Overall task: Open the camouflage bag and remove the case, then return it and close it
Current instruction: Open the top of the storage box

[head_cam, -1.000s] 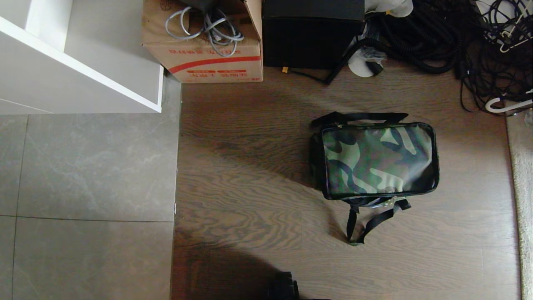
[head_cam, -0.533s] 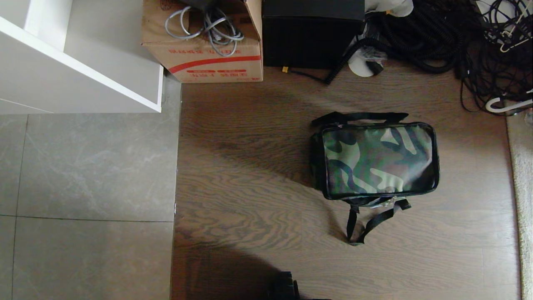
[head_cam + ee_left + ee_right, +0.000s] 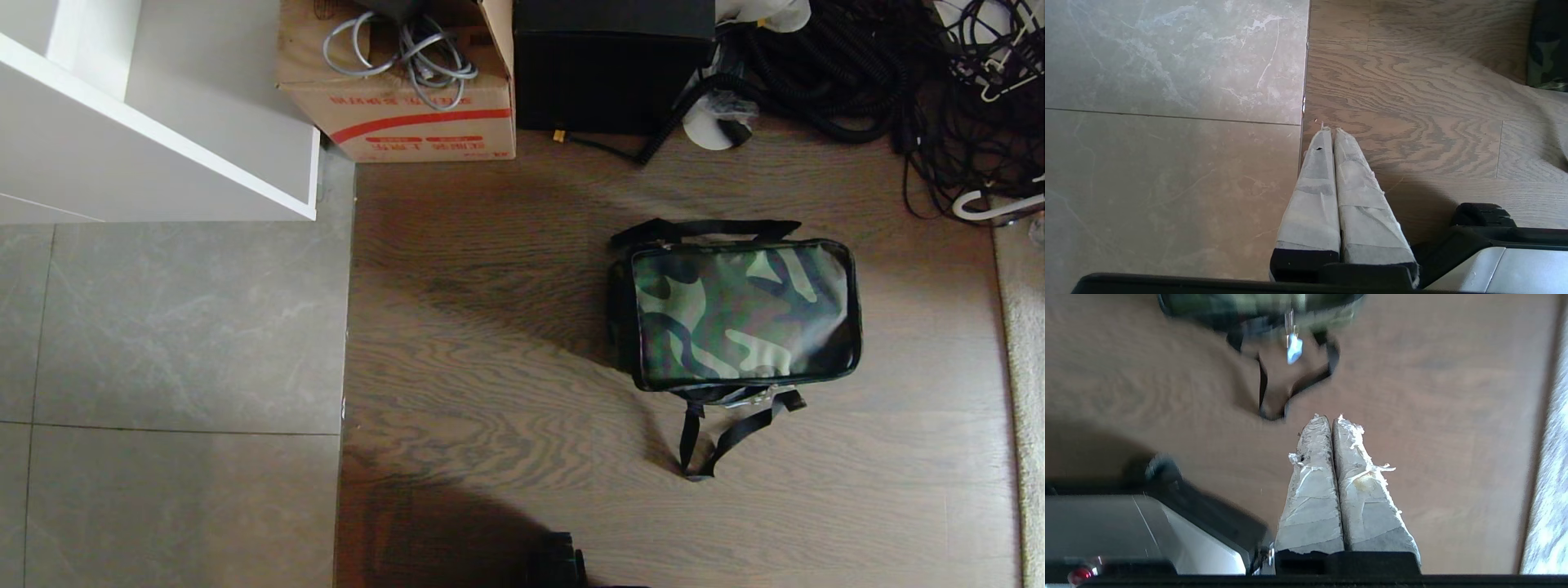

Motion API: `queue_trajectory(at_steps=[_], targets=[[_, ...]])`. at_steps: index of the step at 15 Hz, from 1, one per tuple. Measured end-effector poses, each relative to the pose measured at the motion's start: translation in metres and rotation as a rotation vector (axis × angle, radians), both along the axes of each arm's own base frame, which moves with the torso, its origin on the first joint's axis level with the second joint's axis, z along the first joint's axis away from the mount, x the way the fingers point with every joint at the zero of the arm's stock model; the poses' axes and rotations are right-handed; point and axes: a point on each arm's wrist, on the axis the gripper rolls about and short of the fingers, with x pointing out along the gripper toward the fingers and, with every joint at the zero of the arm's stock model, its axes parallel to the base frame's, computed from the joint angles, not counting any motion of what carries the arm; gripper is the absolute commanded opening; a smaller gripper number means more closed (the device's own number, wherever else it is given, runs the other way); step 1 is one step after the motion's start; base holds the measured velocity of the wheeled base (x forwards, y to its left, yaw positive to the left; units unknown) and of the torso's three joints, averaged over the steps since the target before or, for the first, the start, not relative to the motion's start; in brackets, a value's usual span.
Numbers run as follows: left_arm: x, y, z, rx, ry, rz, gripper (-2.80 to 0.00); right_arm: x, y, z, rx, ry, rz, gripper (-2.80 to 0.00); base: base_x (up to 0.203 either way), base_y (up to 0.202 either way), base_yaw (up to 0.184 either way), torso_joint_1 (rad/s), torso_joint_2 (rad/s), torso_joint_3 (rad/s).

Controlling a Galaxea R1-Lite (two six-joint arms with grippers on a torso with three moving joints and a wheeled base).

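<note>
The camouflage bag [image 3: 739, 314] sits closed on the wooden floor right of centre, lid zipped, black straps trailing from its near and far sides. Its edge also shows in the right wrist view, where the camouflage bag [image 3: 1257, 306] has a silver zipper pull [image 3: 1293, 345] hanging over a looped black strap [image 3: 1274, 396]. My right gripper [image 3: 1331, 417] is shut and empty, hovering over bare floor short of that strap. My left gripper [image 3: 1329, 130] is shut and empty above the seam between tile and wood. The case is visible. Neither gripper shows in the head view.
A cardboard box [image 3: 400, 90] with grey cables and a large black cube-shaped box [image 3: 612, 65] stand at the far side. Tangled black hoses and cables [image 3: 898, 73] fill the far right. White furniture [image 3: 147, 122] is at far left; a pale rug edge [image 3: 1024, 367] runs along the right.
</note>
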Motion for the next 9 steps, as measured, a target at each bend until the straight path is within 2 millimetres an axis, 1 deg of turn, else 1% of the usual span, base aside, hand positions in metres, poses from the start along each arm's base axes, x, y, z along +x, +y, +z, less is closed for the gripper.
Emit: queue_trajectory(at_steps=[1, 3, 4, 5, 6, 7, 8, 9], targets=[[0.0, 0.0, 0.0, 0.0, 0.0, 0.0, -2.8, -0.005, 0.0, 0.016, -0.002, -0.012, 0.004, -2.8, 0.0, 0.0, 0.0, 0.0, 0.0, 0.0], [0.0, 0.0, 0.0, 0.0, 0.0, 0.0, -2.8, -0.015, 0.001, 0.056, 0.001, 0.004, 0.022, -2.8, 0.0, 0.0, 0.0, 0.0, 0.0, 0.0], [0.0, 0.0, 0.0, 0.0, 0.0, 0.0, -2.8, -0.017, 0.001, 0.075, 0.005, 0.052, 0.031, -2.8, 0.0, 0.0, 0.0, 0.0, 0.0, 0.0], [0.0, 0.0, 0.0, 0.0, 0.0, 0.0, -2.8, -0.016, 0.001, 0.086, 0.01, 0.13, 0.038, -2.8, 0.0, 0.0, 0.0, 0.0, 0.0, 0.0], [0.0, 0.0, 0.0, 0.0, 0.001, 0.0, -2.8, -0.01, 0.001, 0.092, 0.014, 0.237, 0.047, -2.8, 0.0, 0.0, 0.0, 0.0, 0.0, 0.0], [0.0, 0.0, 0.0, 0.0, 0.0, 0.0, -2.8, -0.001, 0.001, 0.095, 0.02, 0.344, 0.054, -2.8, 0.0, 0.0, 0.0, 0.0, 0.0, 0.0], [0.0, 0.0, 0.0, 0.0, 0.0, 0.0, -2.8, 0.011, 0.001, 0.096, 0.028, 0.417, 0.065, -2.8, 0.0, 0.0, 0.0, 0.0, 0.0, 0.0], [0.0, 0.0, 0.0, 0.0, 0.0, 0.0, -2.8, 0.027, 0.002, 0.097, 0.039, 0.473, 0.075, -2.8, 0.0, 0.0, 0.0, 0.0, 0.0, 0.0]])
